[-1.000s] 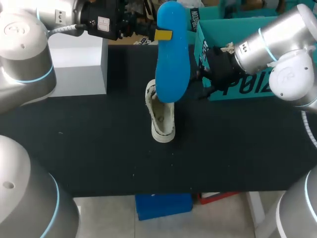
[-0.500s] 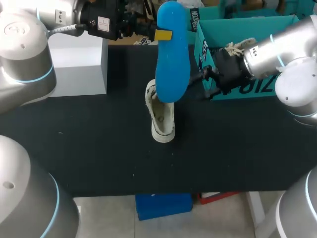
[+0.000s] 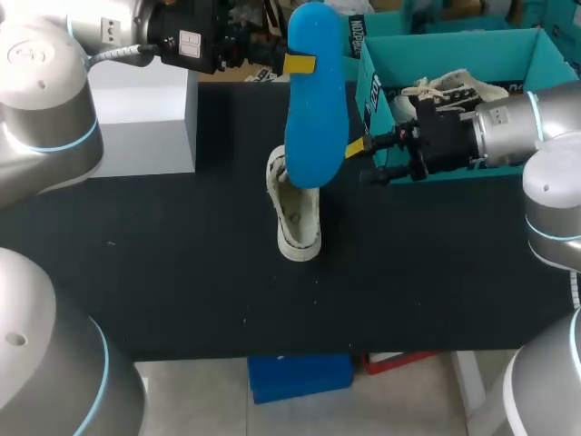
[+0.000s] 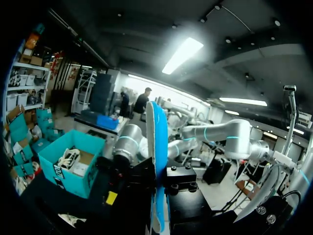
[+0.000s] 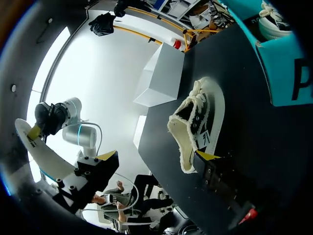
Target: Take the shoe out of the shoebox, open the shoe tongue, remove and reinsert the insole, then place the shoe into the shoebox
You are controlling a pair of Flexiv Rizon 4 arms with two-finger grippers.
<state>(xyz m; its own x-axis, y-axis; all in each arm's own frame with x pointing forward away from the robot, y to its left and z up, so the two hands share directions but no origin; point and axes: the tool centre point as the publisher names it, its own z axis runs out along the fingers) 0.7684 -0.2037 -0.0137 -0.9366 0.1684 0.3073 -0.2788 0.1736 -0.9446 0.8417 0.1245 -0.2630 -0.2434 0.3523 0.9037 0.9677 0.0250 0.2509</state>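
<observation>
The left gripper [image 3: 300, 64] is clamped on the blue insole [image 3: 316, 100], holding it upright, high over the pale shoe [image 3: 295, 213] that lies on the dark worktop [image 3: 182, 254]. The right gripper [image 3: 365, 162] hovers with fingers spread wide just beside the shoe, not touching it, in front of the teal shoebox [image 3: 436, 54], which holds a second shoe [image 3: 449, 88].

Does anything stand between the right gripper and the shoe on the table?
Nothing visible. The right gripper sits close beside the shoe, with only bare table between. The insole, held by the left gripper, hangs above the shoe, not in that gap.
</observation>
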